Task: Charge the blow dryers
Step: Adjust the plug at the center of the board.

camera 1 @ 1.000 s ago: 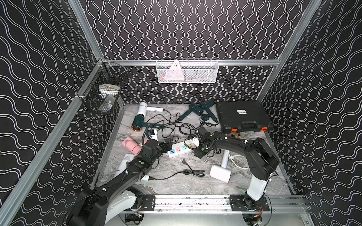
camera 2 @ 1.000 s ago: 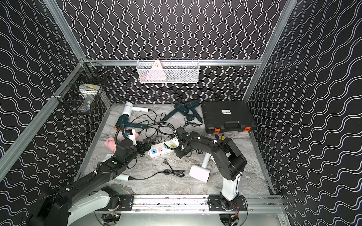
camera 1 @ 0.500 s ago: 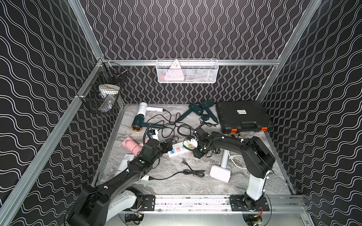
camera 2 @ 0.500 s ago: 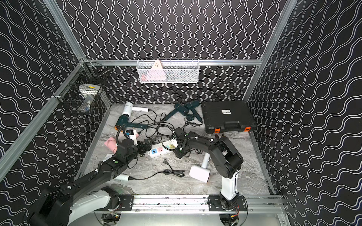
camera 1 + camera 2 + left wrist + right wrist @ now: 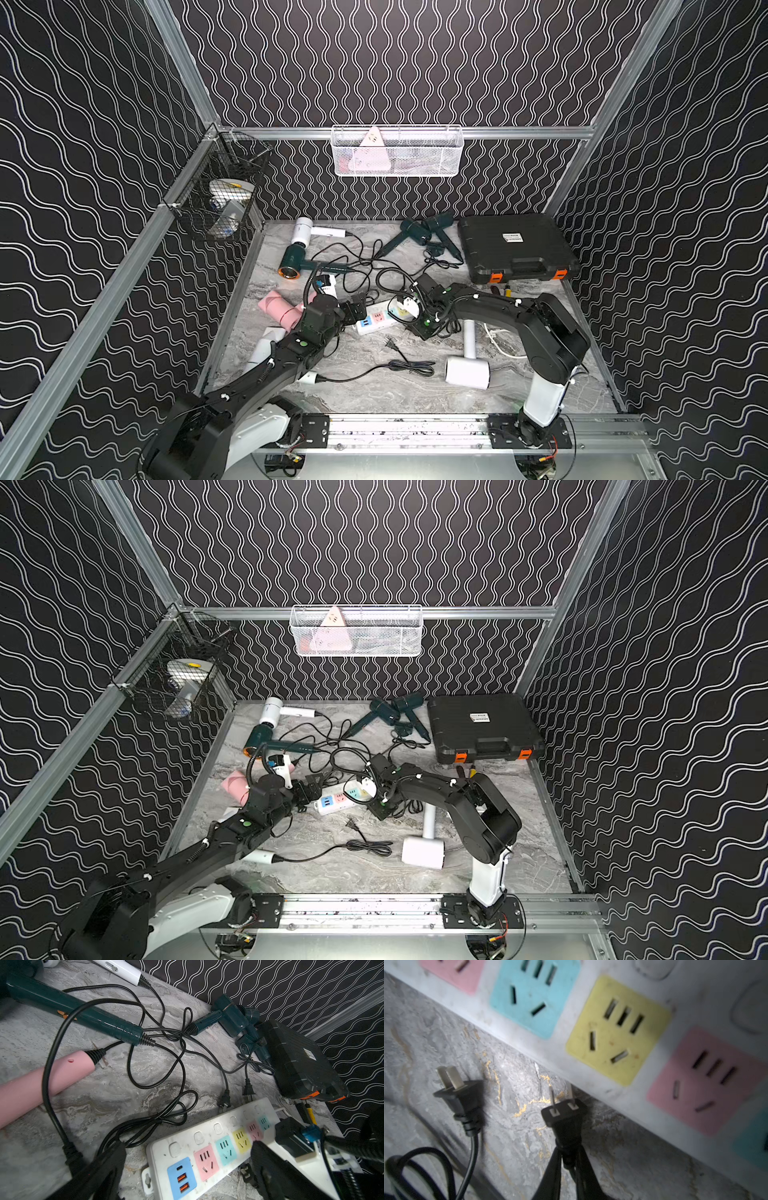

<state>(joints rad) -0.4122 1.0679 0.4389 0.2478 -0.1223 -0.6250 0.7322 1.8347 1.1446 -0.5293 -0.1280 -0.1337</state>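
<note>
Blow dryers: seven lie round the power strip, none plugged in.
White dryer: nearest, on the front side of the power strip, its loose plug just beside the strip.
Right pincer: narrowed onto a black plug at the strip's edge, prongs aimed at the yellow socket; a second plug lies free next to it.
Left pincer: spread wide, holding nothing, straddling the blue end of the strip.
Pink dryer: left of the strip, partly under the left arm.
Teal dryers: one with a copper ring behind the strip, a pair farther back near the black case.
Far white dryer: farthest behind the strip.
Step in hand: apparently gripping the first plug.
Next move: probably lift it, square the prongs to a socket's slots and press in while the left pincer steadies the strip.
</note>
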